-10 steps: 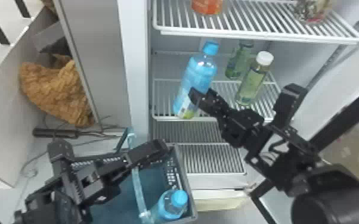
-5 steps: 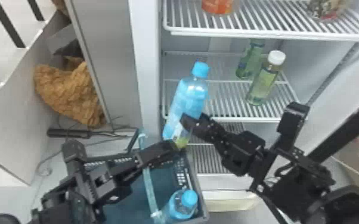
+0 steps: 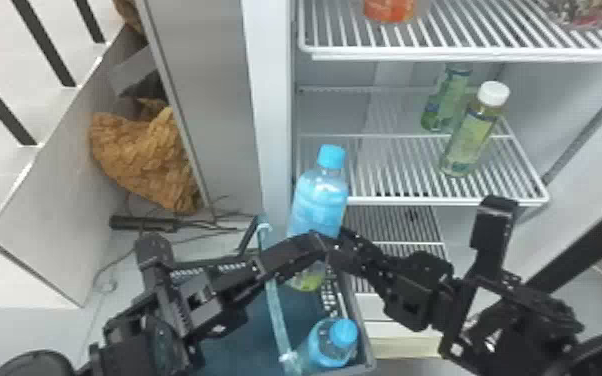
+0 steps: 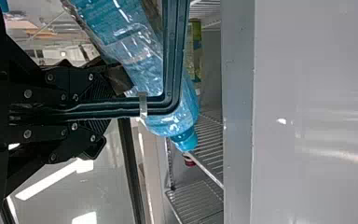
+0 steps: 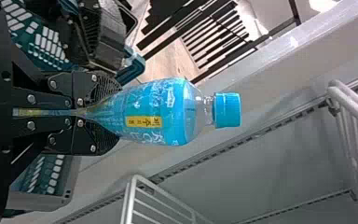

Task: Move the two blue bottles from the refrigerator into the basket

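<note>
One blue bottle [image 3: 332, 345] stands in the basket [image 3: 362, 330], close to the rim on the refrigerator side; this placement presumably leaves the wider part of the floor for the second unit.

The left gripper [image 4: 103, 112] is clamped on the basket's handle [image 4: 121, 108]. The likely purpose is to brace the basket against tipping or sliding during loading.

The right gripper [image 5: 107, 114] grasps the second blue bottle [image 3: 317, 200] around its lower part, squeezing the soft wall inward. Cap and shoulder project beyond the fingers. The bottle is slightly tilted, cap up, with its base over the basket opening; this low grip probably suits a base-first insertion.

Next operation, as judged: lower the bottle beside the first, then release. Caution: the handle and the left gripper lie close to its path, and contact could knock the bottle askew.

Beyond, two green bottles [image 3: 470, 135] stand on a refrigerator shelf [image 3: 440, 200], outside the task.
</note>
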You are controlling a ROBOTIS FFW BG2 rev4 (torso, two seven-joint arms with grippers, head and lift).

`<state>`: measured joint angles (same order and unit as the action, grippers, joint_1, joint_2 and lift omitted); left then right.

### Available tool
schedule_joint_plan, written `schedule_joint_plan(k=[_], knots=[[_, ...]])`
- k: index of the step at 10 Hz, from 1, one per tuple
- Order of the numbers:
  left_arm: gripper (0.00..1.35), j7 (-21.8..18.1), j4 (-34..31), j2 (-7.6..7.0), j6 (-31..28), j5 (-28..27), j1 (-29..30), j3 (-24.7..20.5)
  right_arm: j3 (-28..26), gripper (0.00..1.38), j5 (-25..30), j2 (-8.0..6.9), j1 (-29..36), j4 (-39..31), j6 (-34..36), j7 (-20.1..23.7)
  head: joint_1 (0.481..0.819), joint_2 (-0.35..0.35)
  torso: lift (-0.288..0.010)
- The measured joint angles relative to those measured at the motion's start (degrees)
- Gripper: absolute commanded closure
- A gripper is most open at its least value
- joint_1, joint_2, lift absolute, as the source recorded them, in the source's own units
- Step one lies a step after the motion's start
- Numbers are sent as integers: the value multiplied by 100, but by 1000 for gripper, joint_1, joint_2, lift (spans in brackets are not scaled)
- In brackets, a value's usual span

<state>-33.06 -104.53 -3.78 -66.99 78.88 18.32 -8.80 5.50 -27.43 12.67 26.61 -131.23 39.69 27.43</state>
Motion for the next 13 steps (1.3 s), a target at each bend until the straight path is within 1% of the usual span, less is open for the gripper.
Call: schedule_joint_plan(k=[1, 2, 3, 4, 6, 8, 9, 10, 11, 13], knots=[[1197, -2, 1, 0, 5, 10, -4, 3, 9, 955, 37, 12, 10, 60, 43, 1, 695, -7, -220], [1199, -3, 2, 0, 8, 21, -4, 12, 38, 591, 71, 16, -39, 249, 9, 49, 695, -9, -220], [1197, -4, 2, 0, 14, 28, -4, 20, 88, 265, 77, 20, -135, 490, -42, 136, 695, -7, -220], [1197, -4, 2, 0, 18, 30, -4, 22, 123, 67, 78, 24, -186, 594, -60, 152, 695, -5, -220], [1197, -1, 2, 0, 21, 39, -4, 23, 99, 131, 68, 19, -189, 614, -183, 149, 695, -7, -220], [1197, -6, 1, 0, 27, 51, 6, 23, -38, 131, 58, -23, -105, 580, -415, 157, 695, -23, -220], [1199, -5, 1, 0, 33, 54, 9, 23, -151, 134, 63, -45, -13, 563, -686, 193, 695, -40, -220], [1199, -5, 1, 0, 41, 61, 10, 23, -299, 134, 68, -73, 104, 657, -1107, 266, 695, -53, -220], [1199, -6, 1, 0, 46, 70, 18, 23, -479, 134, 78, -104, 259, 785, -1542, 334, 695, -84, -220], [1197, -7, -2, 0, 48, 75, 31, 23, -783, 136, 77, -162, 647, 1097, -2669, 379, 695, -158, -220]])
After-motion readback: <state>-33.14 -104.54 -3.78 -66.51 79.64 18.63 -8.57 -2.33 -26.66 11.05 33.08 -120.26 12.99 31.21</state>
